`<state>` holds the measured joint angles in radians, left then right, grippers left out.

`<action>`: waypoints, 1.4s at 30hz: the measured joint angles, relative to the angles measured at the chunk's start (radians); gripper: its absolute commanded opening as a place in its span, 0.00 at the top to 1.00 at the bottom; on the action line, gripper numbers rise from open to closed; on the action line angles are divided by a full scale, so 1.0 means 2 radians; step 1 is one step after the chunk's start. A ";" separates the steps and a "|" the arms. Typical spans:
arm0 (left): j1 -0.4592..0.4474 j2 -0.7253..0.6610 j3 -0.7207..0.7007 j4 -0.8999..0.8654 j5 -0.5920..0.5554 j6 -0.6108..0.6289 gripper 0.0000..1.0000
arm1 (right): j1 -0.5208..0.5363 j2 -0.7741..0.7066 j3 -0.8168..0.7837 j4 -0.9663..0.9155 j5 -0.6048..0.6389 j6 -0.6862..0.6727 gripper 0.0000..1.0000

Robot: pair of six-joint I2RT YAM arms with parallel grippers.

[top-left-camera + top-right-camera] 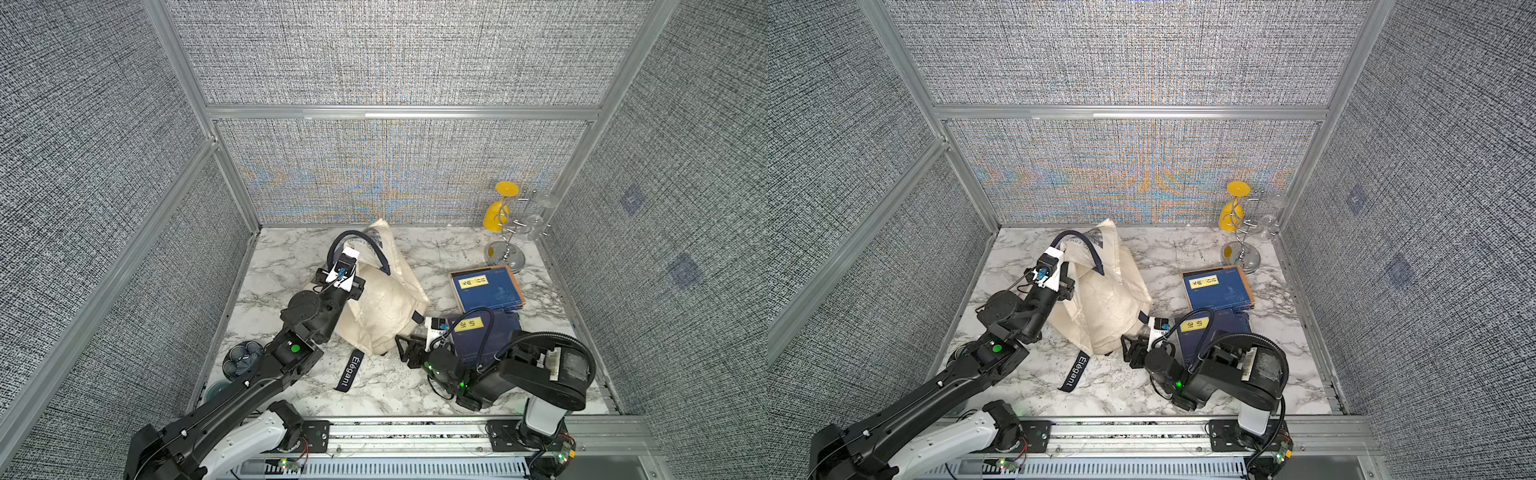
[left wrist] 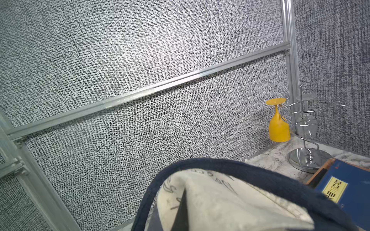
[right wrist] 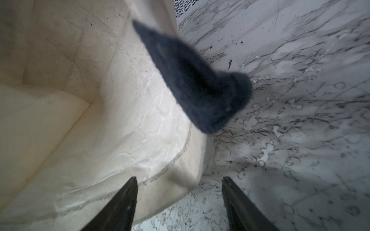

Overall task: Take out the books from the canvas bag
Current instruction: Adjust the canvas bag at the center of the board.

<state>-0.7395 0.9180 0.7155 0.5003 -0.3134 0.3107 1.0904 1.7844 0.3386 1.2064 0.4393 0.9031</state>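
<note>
The cream canvas bag [image 1: 384, 305] [image 1: 1106, 299] lies crumpled mid-table, its far end lifted. My left gripper [image 1: 354, 250] [image 2: 182, 208] is shut on the bag's fabric [image 2: 220, 202] beside a navy handle [image 2: 230, 166]. Two navy books lie outside the bag in both top views. One book [image 1: 486, 289] [image 1: 1219, 287] is flat at the right. The nearer book [image 1: 478, 336] [image 1: 1208, 332] is partly under my right arm, with my cable across it. My right gripper [image 1: 405, 347] [image 3: 179, 178] is open at the bag's near edge [image 3: 112, 128], above the marble. The bag's inside is mostly hidden.
A chrome rack [image 1: 505, 253] at the back right holds an upturned yellow glass [image 1: 498, 214] and clear glasses. The navy "Elegant" strap [image 1: 350, 371] trails toward the front. A dark bowl [image 1: 242, 358] sits by the left wall. Textured walls close three sides.
</note>
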 measured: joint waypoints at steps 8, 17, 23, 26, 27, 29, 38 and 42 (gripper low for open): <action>0.000 -0.013 0.008 0.000 0.010 -0.011 1.00 | -0.021 0.026 0.020 0.051 -0.017 -0.023 0.30; 0.000 -0.015 -0.011 0.012 0.025 -0.029 1.00 | -0.025 0.040 0.058 0.080 -0.048 -0.043 0.30; 0.000 -0.016 -0.013 0.021 0.027 -0.029 1.00 | -0.036 0.043 0.047 0.079 -0.053 -0.025 0.30; 0.000 -0.016 -0.006 0.019 0.025 -0.024 1.00 | -0.034 0.026 0.033 0.072 -0.051 -0.021 0.30; 0.000 -0.016 -0.004 0.019 0.025 -0.022 1.00 | -0.034 0.024 0.032 0.071 -0.052 -0.020 0.30; 0.000 -0.017 -0.001 0.019 0.025 -0.019 1.00 | -0.034 0.027 0.031 0.073 -0.052 -0.017 0.30; 0.000 -0.023 0.026 -0.002 0.022 -0.032 1.00 | -0.044 0.029 0.034 0.075 -0.074 -0.010 0.45; 0.000 -0.027 0.021 -0.004 0.021 -0.038 1.00 | -0.043 0.000 0.031 0.083 -0.080 -0.032 0.59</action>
<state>-0.7387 0.8650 0.7567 0.4927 -0.2707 0.2344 1.0046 1.7851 0.4011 1.3724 0.2798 0.8394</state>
